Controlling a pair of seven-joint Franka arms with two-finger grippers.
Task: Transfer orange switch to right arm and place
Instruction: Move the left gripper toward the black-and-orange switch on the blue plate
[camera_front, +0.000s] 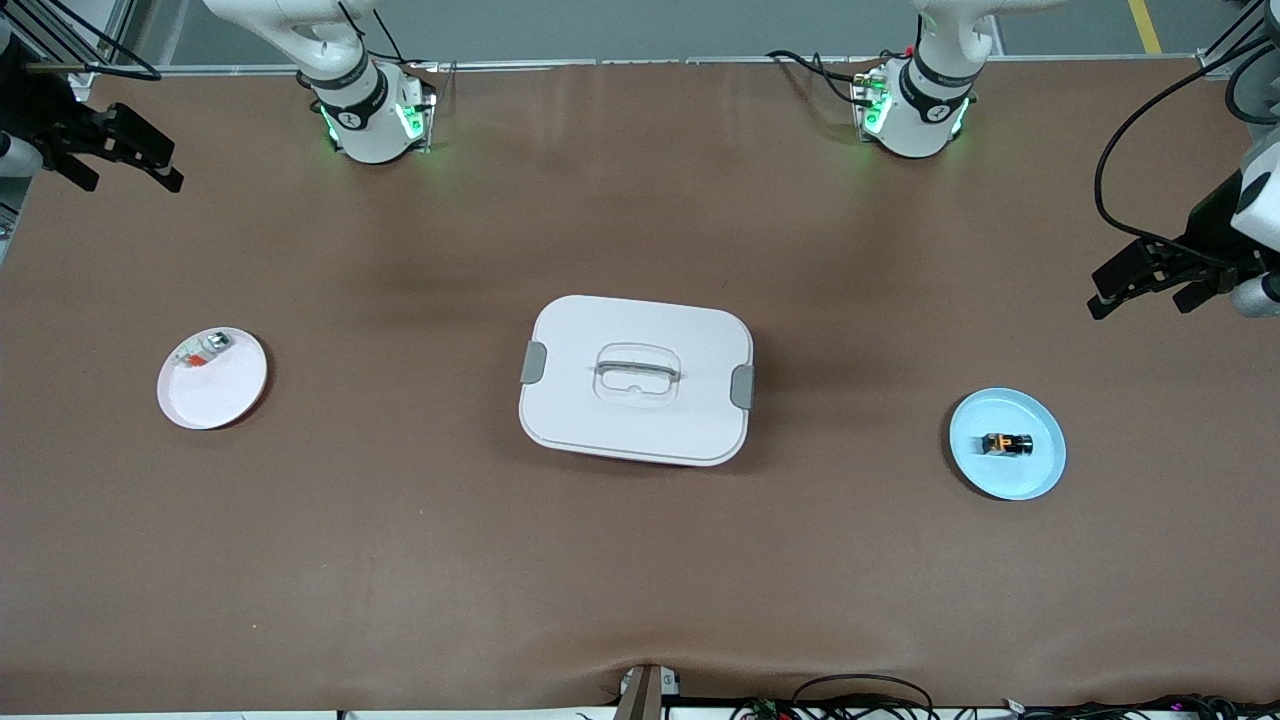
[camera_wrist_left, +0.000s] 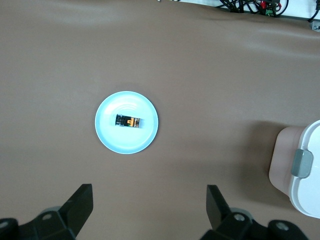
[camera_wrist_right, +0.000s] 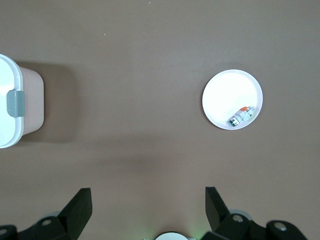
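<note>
The orange switch (camera_front: 1006, 444) lies on a blue plate (camera_front: 1040, 478) at the left arm's end of the bench. Both the left end effector (camera_front: 1150, 285) and right end effector (camera_front: 125, 150) hang released, up off the bench. The switch is tiny and could roll or slip at pickup or handover

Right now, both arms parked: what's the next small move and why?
Probably bring the left tool down over the orange switch. The switch lies untouched on the blue plate at the left arm's end of the table, and the left tool is open, up in the air. The right tool is open too and waits.
</note>
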